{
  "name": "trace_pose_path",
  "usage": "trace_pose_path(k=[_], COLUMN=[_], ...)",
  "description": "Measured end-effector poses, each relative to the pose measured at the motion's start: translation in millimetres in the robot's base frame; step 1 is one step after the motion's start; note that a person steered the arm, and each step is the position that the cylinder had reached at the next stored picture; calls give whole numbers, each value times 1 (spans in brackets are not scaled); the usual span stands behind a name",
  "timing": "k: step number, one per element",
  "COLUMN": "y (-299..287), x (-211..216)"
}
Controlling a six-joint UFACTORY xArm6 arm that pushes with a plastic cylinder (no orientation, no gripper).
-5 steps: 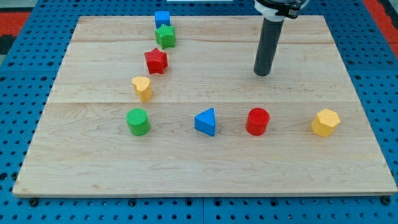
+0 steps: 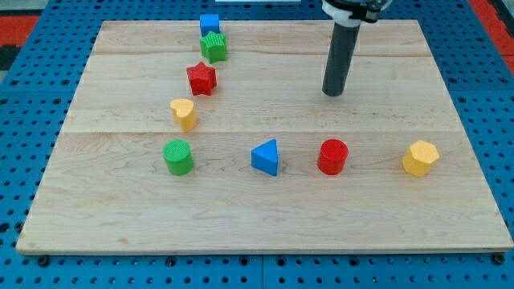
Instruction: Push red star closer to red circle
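The red star [image 2: 201, 79] lies on the wooden board in the upper left part of the view. The red circle [image 2: 332, 156] stands at the lower right of the middle, far from the star. My tip [image 2: 333, 93] rests on the board in the upper right middle, above the red circle and well to the right of the red star, touching no block.
A blue cube [image 2: 210, 23] and a green star [image 2: 214, 46] sit above the red star. A yellow heart [image 2: 184, 114] and a green circle [image 2: 178, 156] lie below it. A blue triangle [image 2: 266, 157] is left of the red circle, a yellow hexagon [image 2: 420, 158] to its right.
My tip has moved slightly to the view's left and up. No block has moved.
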State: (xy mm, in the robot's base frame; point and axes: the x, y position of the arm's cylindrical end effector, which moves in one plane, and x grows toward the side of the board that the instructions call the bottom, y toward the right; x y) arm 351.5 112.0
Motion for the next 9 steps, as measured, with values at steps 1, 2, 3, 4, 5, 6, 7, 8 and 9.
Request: trace_pose_path(k=[1, 2, 3, 4, 5, 6, 7, 8, 9], y=[3, -6, -43, -68, -94, -126, -181, -215, -227], x=[-57, -106, -143, -158, -159, -159, -159, -152, -115])
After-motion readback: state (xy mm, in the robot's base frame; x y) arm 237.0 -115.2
